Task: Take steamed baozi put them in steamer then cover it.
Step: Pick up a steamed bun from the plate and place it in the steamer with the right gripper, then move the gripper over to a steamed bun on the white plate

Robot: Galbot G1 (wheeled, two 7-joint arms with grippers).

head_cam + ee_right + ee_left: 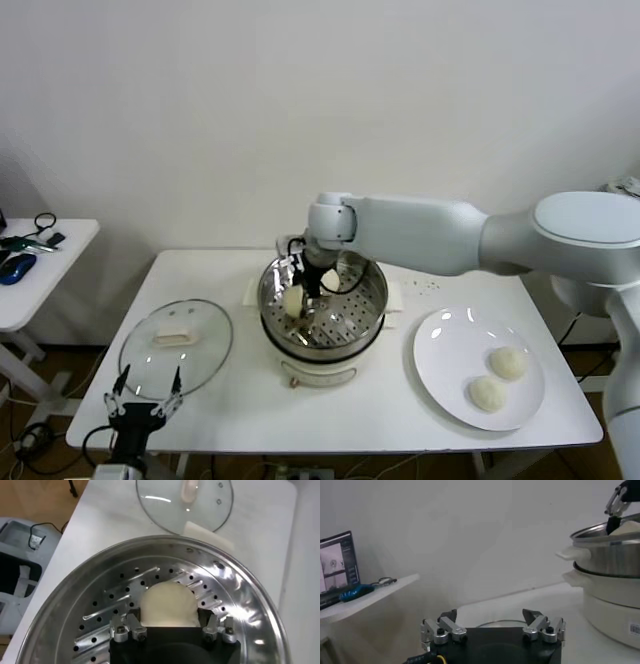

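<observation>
My right gripper (298, 296) reaches down inside the steel steamer (372, 290) and is shut on one off-white baozi (292, 300). In the right wrist view the baozi (167, 604) sits between the fingers (131, 621), low over the steamer's perforated bottom (107, 605). Two more baozi (507, 362) (487, 393) lie on the white plate (440, 365) to the right. A fourth baozi shows in the steamer. My left gripper (143, 396) is parked open at the table's front left, by the glass lid (176, 345). In the left wrist view it (492, 619) is empty, with the steamer (610, 555) far off.
The glass lid (185, 500) lies flat on the table left of the steamer. A white side handle of the steamer sticks out toward the lid. A side table (45, 270) with small items stands at the far left. The wall is close behind.
</observation>
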